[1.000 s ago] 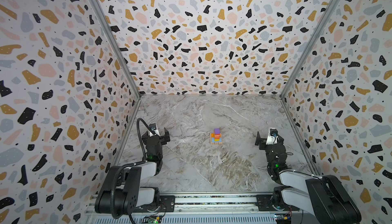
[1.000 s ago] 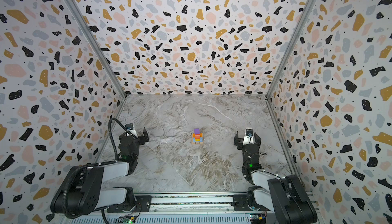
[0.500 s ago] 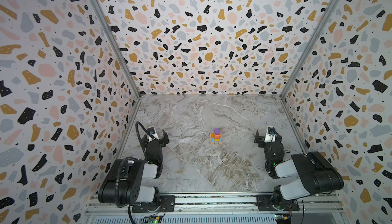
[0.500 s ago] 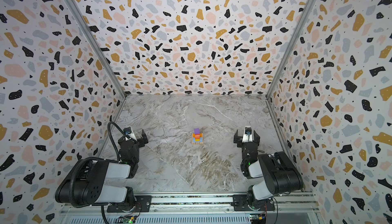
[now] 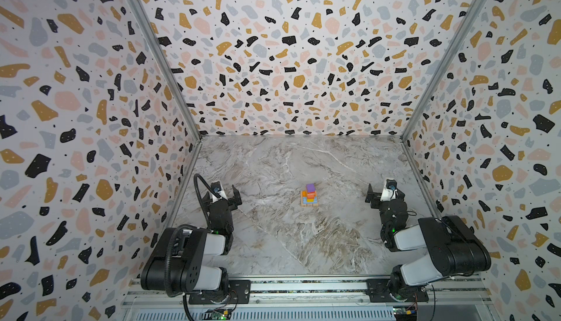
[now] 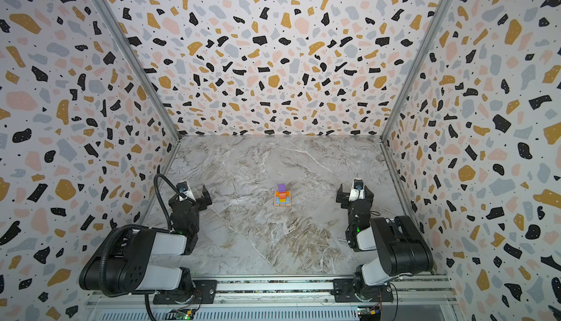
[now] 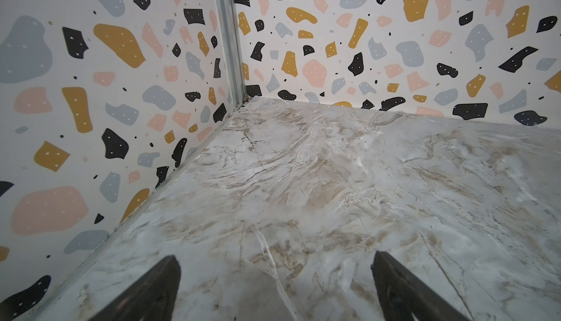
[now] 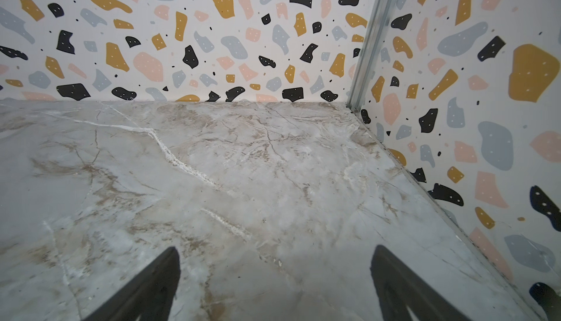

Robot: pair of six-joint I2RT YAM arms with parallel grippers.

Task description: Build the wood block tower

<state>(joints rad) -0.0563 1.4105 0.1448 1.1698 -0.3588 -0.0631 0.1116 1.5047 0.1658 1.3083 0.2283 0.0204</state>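
Note:
The tower (image 5: 309, 196) (image 6: 283, 196) stands alone in the middle of the marble floor in both top views. It is a stepped pile of wood blocks: tan base, blue and yellow layers, orange above, and a purple cube (image 5: 310, 187) on top. My left gripper (image 5: 222, 196) (image 6: 191, 196) sits well to its left and my right gripper (image 5: 385, 194) (image 6: 354, 194) well to its right. Both are open and empty. In the wrist views the left gripper (image 7: 274, 257) and right gripper (image 8: 274, 249) frame only bare floor; the tower is out of those views.
Terrazzo-patterned walls (image 5: 288, 61) close the marble floor (image 5: 303, 243) on three sides. A metal rail (image 5: 303, 287) runs along the front and carries both arm bases. The left gripper faces the back left corner (image 7: 239, 103), the right gripper the back right corner (image 8: 353, 107).
Both arms have sunk a little. The grippers stay open and about where they were. The tower has not moved.

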